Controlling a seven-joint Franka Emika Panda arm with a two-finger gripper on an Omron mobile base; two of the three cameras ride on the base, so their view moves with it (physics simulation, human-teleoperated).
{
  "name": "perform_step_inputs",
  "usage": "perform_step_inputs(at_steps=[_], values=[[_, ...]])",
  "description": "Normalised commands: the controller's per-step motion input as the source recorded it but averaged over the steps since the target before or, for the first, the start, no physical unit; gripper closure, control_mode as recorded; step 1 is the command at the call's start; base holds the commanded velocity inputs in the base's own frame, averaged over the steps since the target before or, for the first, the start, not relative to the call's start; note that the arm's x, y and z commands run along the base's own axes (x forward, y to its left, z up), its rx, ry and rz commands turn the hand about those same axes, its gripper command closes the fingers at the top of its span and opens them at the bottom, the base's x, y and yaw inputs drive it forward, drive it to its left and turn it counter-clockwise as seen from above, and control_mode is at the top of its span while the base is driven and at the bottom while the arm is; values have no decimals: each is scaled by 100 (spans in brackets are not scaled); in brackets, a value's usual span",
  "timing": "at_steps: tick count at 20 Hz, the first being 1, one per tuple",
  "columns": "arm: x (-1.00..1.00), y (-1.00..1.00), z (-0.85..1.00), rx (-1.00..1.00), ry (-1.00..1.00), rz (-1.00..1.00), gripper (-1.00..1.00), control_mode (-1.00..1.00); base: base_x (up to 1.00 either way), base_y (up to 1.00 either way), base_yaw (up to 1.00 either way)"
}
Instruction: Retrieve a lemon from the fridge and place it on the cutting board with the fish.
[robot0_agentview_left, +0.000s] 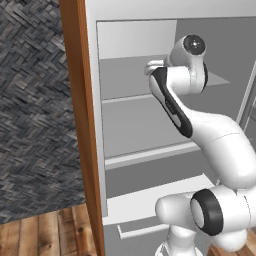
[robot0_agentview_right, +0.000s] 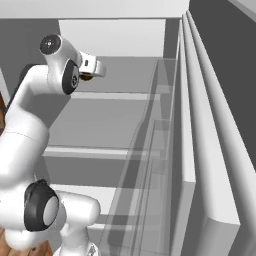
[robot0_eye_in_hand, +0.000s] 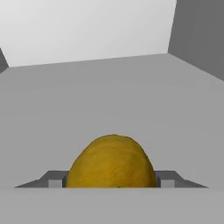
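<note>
End effector (robot0_eye_in_hand: 112, 183) sits closed onto the lemon (robot0_eye_in_hand: 112, 162): hand view shows one dark finger (robot0_eye_in_hand: 54, 180) tight against each side of it, no gap either side. Jaws at a middling width, set by the fruit between them.

Largest first:
- Fridge (robot0_agentview_left: 95, 100) is open, pale grey inside, wood-brown side panel down the left edge in the left base view. Dark woven wall (robot0_agentview_left: 30, 100) beyond that panel, wood floor (robot0_agentview_left: 45, 232) below it.
- Fridge door (robot0_agentview_right: 210, 150) stands swung out on the right of the right base view, with see-through door bins (robot0_agentview_right: 150, 165) stacked along its inner face.
- Arm (robot0_agentview_left: 210, 145) reaches up and forward from the base into the upper part of the compartment; wrist is over the upper shelf (robot0_agentview_right: 120, 80).
- Shelves: upper shelf at wrist height, another shelf (robot0_agentview_left: 145, 152) below it, a white ledge (robot0_agentview_left: 150, 200) lower still.
- Lemon in the right base view (robot0_agentview_right: 86, 77) is a small dark-yellow patch just under the white hand, at upper shelf level. Hand view has it low centre, grey shelf surface stretching behind it to the white back wall (robot0_eye_in_hand: 87, 30).
- Can't tell whether the lemon is resting on the shelf or just off it; underside is hidden by the hand.
</note>
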Motion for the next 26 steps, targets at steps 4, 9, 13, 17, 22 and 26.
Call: perform_step_inputs(at_steps=[4,9,13,17,22,26], values=[[-100,0,51,1,12,0,100,-100,0,0,0],[-100,7,6,0,10,0,100,-100,0,0,0],[-100,-1,-41,-2,3,0,100,-100,0,0,0],[-100,-13,-40,-2,-3,0,100,-100,0,0,0],[-100,-13,-27,-1,0,0,100,-100,0,0,0],[-93,0,-50,0,1,0,100,-100,0,0,0]])
